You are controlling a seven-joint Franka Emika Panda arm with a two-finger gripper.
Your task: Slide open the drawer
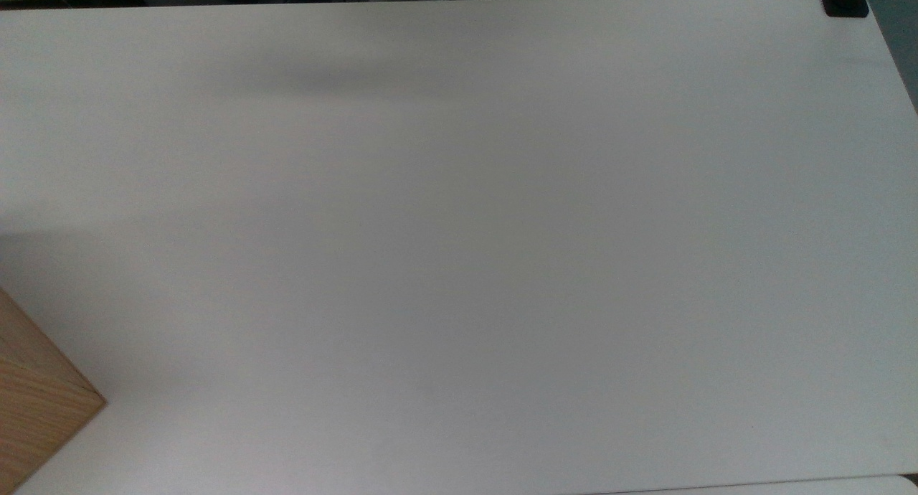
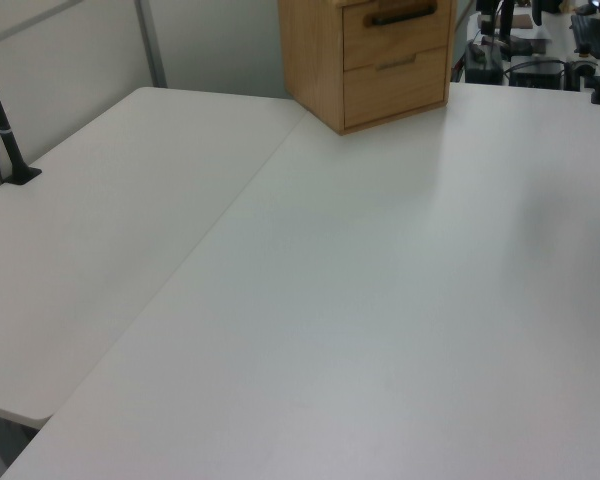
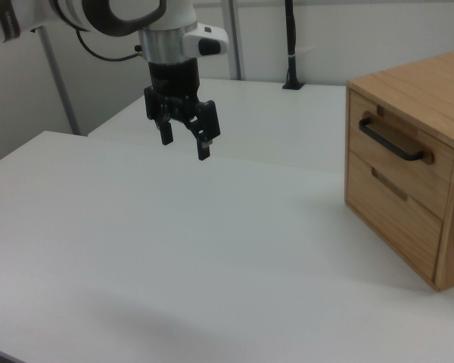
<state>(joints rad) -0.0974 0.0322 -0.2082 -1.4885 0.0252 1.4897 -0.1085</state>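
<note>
The table (image 1: 459,237) was plain matte white, unpatterned, with soft grey shading. The cabinet (image 3: 439,91) was light honey-coloured wood with fine straight grain, its corner (image 1: 36,402) showing the same streaked tan in the top view. The drawer (image 3: 393,162) front matched that wood, and its handle (image 3: 392,144) was black. The arm (image 3: 136,15) was white with grey joints, and the gripper (image 3: 185,149) was black. A black post (image 2: 5,140) stood against a pale grey wall (image 2: 70,60)
</note>
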